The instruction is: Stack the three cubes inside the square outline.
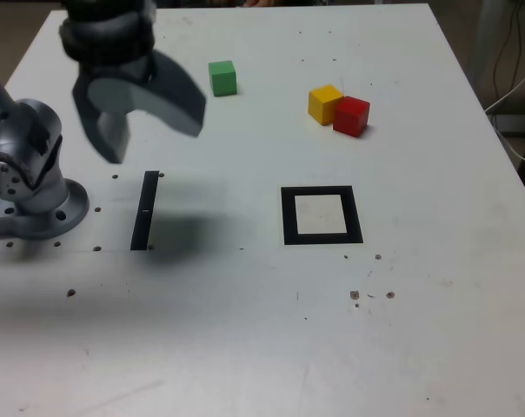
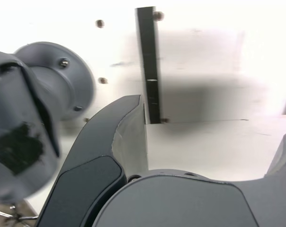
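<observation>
Cubes: green [image 1: 222, 77], yellow [image 1: 324, 103] touching red [image 1: 351, 115].

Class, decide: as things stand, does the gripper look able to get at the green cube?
Probably yes. The gripper hangs open and empty above the table, and the green cube stands alone with nothing around it.

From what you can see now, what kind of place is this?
Probably a robotics lab test bench: a white table with screw holes, a bolted arm base, taped marks like the square outline, and small coloured cubes.
</observation>
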Available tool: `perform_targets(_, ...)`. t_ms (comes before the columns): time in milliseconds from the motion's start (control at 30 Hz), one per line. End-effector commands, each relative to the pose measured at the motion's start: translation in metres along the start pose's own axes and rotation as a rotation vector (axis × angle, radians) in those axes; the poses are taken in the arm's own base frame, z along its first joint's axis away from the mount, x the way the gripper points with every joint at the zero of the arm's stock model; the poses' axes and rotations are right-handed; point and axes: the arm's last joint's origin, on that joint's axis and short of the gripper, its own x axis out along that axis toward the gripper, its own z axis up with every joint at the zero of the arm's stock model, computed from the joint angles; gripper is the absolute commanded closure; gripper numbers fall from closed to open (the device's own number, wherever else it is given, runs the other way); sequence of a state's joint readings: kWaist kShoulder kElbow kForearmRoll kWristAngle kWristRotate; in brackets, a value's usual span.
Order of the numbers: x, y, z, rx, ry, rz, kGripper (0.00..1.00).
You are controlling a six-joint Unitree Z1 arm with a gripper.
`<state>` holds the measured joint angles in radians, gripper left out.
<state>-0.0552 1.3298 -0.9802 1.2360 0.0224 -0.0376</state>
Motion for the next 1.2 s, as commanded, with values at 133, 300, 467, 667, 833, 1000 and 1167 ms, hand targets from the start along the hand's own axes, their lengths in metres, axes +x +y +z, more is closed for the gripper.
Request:
perform_targets(133, -0.022, 0.000, 0.025, -0.067, -0.038, 0.006, 0.01)
perform_targets(300, -0.047, 0.000, 0.050, -0.090, -0.050, 0.009, 0.01)
perform_targets(467, -0.061, 0.003, 0.077, -0.124, -0.054, 0.028, 0.01)
perform_targets(667, -0.064, 0.014, 0.099, -0.194, -0.044, 0.048, 0.01)
perform_targets(833, -0.063, 0.018, 0.121, -0.222, -0.001, 0.049, 0.01)
perform_targets(1000, -0.053, 0.018, 0.155, -0.229, 0.036, 0.049, 0.01)
perform_targets(1167, -0.056, 0.020, 0.187, -0.237, 0.031, 0.048, 0.01)
